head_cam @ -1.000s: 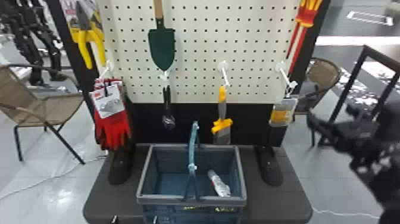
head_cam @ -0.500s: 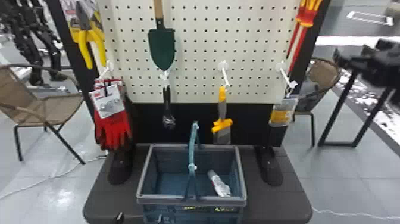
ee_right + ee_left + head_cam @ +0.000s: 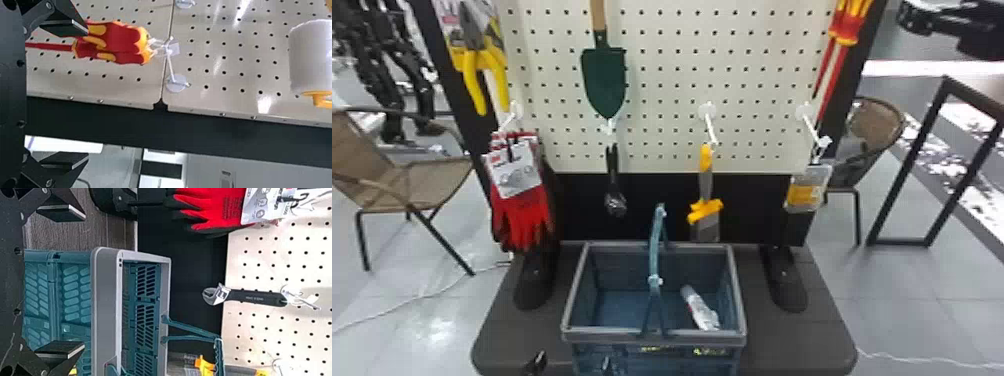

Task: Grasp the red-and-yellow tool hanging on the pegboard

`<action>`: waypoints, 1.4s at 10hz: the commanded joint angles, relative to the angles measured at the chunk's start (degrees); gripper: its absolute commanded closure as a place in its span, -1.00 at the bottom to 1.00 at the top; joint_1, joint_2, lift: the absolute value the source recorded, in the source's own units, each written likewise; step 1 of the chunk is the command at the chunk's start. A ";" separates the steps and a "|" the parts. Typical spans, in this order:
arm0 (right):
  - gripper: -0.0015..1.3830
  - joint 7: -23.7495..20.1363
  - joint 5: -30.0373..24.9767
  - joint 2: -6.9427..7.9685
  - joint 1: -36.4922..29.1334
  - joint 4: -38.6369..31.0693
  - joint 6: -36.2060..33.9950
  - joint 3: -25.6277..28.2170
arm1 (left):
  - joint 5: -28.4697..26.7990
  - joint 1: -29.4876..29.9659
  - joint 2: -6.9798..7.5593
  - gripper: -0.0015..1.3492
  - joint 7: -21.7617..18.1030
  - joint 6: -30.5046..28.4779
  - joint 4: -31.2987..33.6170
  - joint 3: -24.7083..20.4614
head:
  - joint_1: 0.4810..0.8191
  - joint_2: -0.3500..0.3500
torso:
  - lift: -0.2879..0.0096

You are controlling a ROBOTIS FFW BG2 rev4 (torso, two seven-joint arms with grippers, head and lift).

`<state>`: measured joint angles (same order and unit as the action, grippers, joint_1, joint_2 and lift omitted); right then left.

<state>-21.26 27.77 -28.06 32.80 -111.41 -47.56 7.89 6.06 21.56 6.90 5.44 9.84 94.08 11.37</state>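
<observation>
- At the top right corner of the pegboard (image 3: 732,75), we see the red-and-yellow tool (image 3: 842,35) hanging from a hook (image 3: 168,47), shaft pointing down.
- Up beside it, our right gripper (image 3: 66,94) has its jaws spread wide with nothing between them; both fingers are still short of the tool's handle.
- Down at the basket (image 3: 105,305) on the table (image 3: 782,345), our left gripper (image 3: 62,280) is likewise wide open and empty.
</observation>
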 commanded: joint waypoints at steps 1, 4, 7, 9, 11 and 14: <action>-0.74 -0.09 3.17 0.46 2.27 2.52 -0.96 -1.91 | -0.08 -0.29 -0.05 -0.76 0.00 -0.26 -0.03 0.06 | -0.60 0.00 | 0.26; -0.74 -1.50 6.07 2.04 3.50 7.09 -0.25 -6.13 | -0.08 -1.44 0.30 -0.76 0.00 -1.31 -0.21 0.85 | -0.60 0.00 | 0.26; -0.73 -1.85 5.89 2.48 3.94 8.06 0.80 -6.22 | -0.08 -2.05 0.22 -0.76 0.00 -1.57 -0.65 1.29 | -0.60 0.00 | 0.26; -0.33 -2.12 6.77 3.01 4.38 9.64 1.86 -7.18 | -0.08 -2.40 0.22 -0.76 -0.17 -1.49 -0.91 1.29 | -0.60 0.00 | 0.26; 0.22 -2.12 8.00 3.45 4.91 10.69 3.00 -7.89 | -0.08 -2.93 0.30 -0.76 -0.35 -1.40 -1.18 1.29 | -0.60 0.00 | 0.26; 0.84 -2.12 7.65 3.54 4.91 10.78 3.53 -7.80 | -0.08 -2.76 0.30 -0.76 -0.43 -1.40 -1.18 1.29 | -0.60 0.00 | 0.26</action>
<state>-23.38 35.44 -24.51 37.72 -100.63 -44.04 0.08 5.97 18.77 7.20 5.01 8.46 92.90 12.66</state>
